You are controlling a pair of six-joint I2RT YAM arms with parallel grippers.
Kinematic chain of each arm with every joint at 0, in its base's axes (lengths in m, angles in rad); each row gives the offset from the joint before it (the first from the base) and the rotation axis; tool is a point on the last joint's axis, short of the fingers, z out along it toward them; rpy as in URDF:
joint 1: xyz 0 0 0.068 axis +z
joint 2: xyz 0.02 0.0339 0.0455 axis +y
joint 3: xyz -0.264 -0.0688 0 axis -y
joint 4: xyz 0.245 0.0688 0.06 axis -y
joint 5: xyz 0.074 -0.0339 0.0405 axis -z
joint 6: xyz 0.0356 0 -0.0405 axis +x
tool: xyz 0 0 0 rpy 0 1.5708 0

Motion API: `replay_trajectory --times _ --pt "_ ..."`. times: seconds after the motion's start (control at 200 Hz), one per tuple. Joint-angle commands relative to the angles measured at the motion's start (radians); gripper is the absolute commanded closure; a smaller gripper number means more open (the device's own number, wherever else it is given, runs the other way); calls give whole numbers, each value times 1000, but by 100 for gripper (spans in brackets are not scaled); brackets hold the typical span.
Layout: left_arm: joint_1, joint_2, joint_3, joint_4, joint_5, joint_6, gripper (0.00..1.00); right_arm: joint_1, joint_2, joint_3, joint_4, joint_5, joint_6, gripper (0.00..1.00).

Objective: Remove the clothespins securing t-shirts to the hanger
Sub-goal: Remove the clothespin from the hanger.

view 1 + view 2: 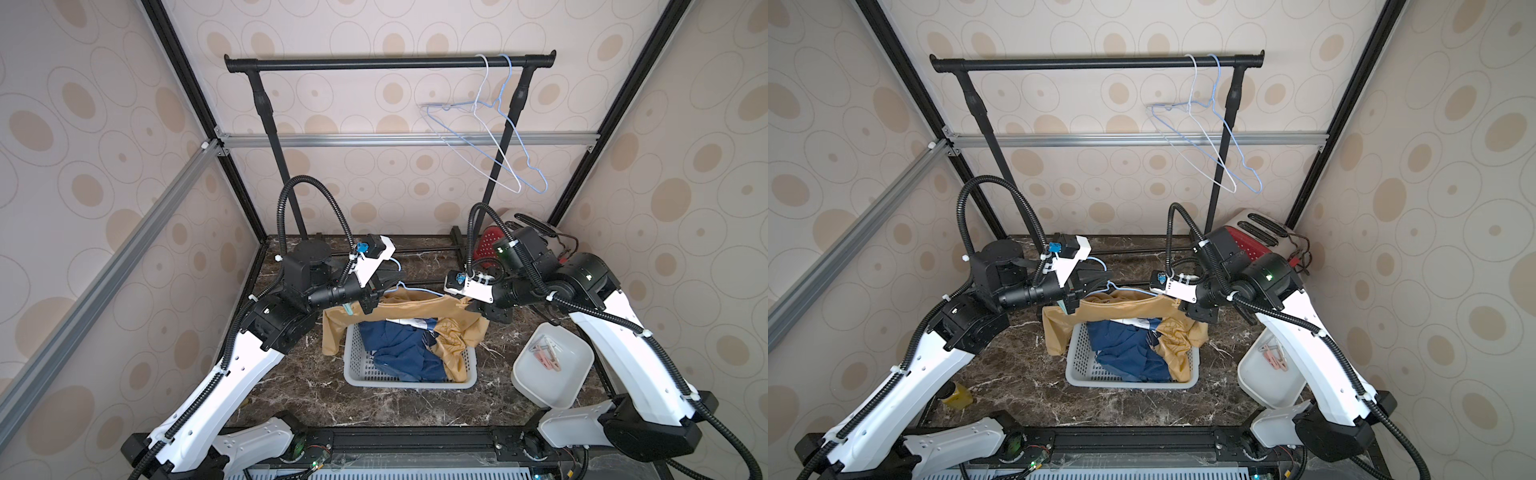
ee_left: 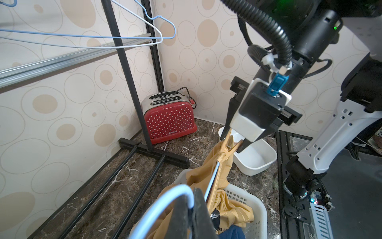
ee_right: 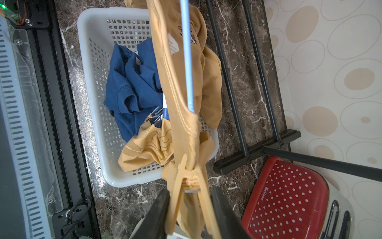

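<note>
A: Where is the yellow clothespin [image 3: 187, 180]?
B: At the end of the hanger [image 3: 187, 62] nearer the bench's [image 1: 291, 395] right edge, handles pointing straight into the right tool [image 3: 190, 189], which is closing on them. The left tool [image 2: 192, 204] is clamped on the hanger.

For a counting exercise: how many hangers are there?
3. White hanger and blue hanger on the rail; a third hanger, in the left gripper, carries the shirt.
</note>
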State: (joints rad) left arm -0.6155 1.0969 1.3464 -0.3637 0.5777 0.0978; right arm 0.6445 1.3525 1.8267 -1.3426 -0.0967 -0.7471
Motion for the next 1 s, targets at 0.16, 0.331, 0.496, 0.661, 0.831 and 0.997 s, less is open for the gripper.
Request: replay_trajectory --times 0.16,0.331,0.496,0.661,0.831,0.997 --pt "-6 -15 3 45 -11 -3 100 -2 4 -12 -16 27 -17 76" --pt "-6 0 -11 49 -42 -6 100 -3 -8 -13 -18 39 -15 79" --pt "-6 21 -32 75 -45 -13 100 -9 -21 1 -12 50 8 80" --pt "-6 32 -40 77 -47 -7 100 -28 -41 30 -8 60 30 80" --pt "-6 35 -41 64 -77 12 100 -76 -76 9 -22 97 37 81" --pt "-6 58 -41 77 -83 5 100 -207 -162 -95 -39 183 25 80"
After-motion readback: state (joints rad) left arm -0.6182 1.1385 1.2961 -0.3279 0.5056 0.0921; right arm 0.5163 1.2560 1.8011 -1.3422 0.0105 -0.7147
